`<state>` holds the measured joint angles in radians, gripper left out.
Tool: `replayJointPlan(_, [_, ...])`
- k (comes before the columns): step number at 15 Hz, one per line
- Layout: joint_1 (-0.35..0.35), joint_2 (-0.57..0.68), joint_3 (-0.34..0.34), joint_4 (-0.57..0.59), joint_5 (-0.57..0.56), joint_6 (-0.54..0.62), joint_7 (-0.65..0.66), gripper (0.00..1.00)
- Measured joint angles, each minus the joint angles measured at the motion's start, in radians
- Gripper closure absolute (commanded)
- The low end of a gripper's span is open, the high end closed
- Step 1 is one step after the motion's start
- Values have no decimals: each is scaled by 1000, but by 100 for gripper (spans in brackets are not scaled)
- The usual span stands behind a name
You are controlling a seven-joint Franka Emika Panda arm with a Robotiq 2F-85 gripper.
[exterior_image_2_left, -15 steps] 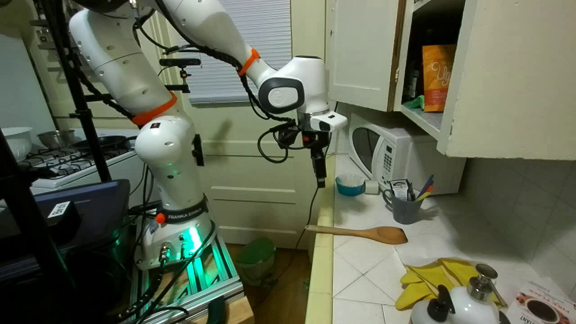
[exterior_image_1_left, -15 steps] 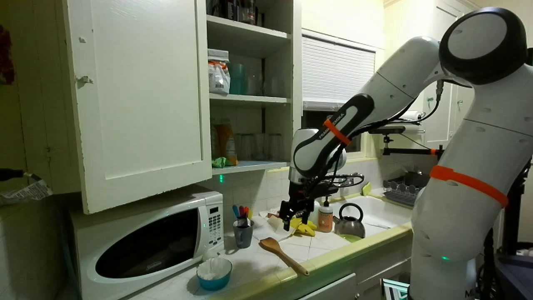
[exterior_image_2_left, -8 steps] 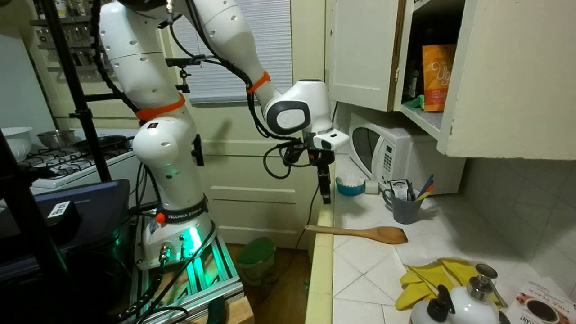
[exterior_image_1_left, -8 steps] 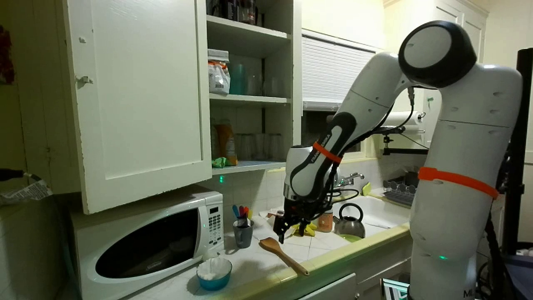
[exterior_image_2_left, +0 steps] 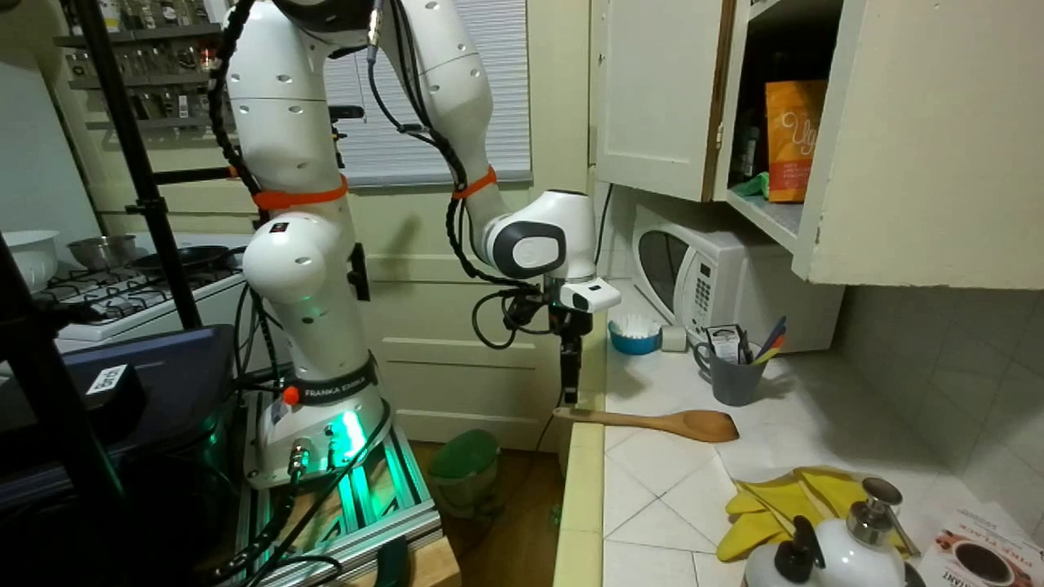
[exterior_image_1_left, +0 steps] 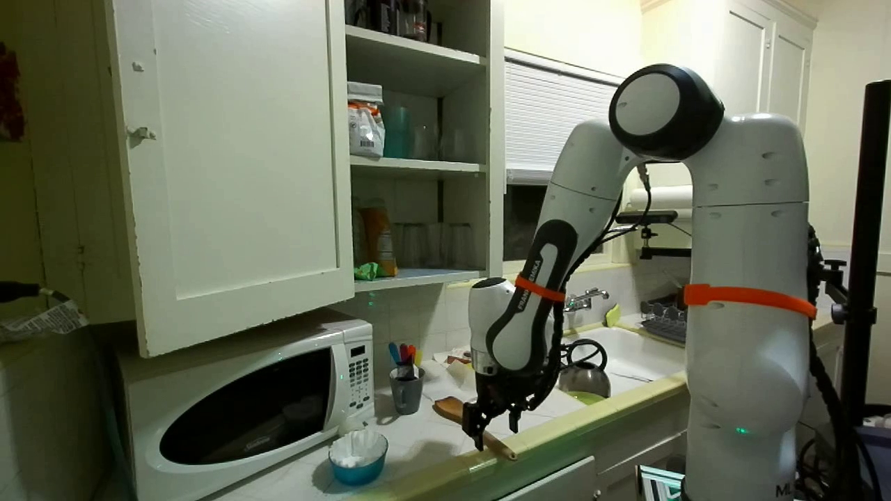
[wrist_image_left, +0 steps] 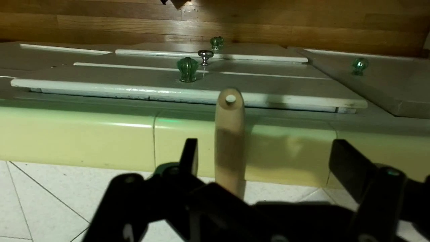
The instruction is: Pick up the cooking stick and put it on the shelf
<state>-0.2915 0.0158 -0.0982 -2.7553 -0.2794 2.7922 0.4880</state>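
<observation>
Gripper (wrist_image_left: 265, 148), one: hung fingers-down with its jaws spread wide, nothing held. Cooking stick (exterior_image_2_left: 648, 421), one, wooden: lay on the counter (exterior_image_2_left: 669, 530), its holed handle end jutting over the yellow edging (wrist_image_left: 77, 137); in the wrist view the handle ran between the fingers (wrist_image_left: 351, 168), closer to the one on the left there. Contact could not be told. Step in hand, as judged: the grasp. It called for a slight sideways shift to centre the handle, a gentle lowering clear of the hard edging, then an even squeeze. Gripped so near the end, the broad head would probably have dipped; a hold farther along seemed steadier. Shelf (exterior_image_1_left: 418, 280), one, lowest white board: farthest off, bearing glasses (exterior_image_1_left: 435, 243), the cupboard door (exterior_image_1_left: 237, 160) swung out beside it.
</observation>
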Motion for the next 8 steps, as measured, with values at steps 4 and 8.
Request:
replayJointPlan(4, [31,3,-33,3,30,0,-81,0])
replayJointPlan(8, [36,11,-59,4,175,3,-332,0])
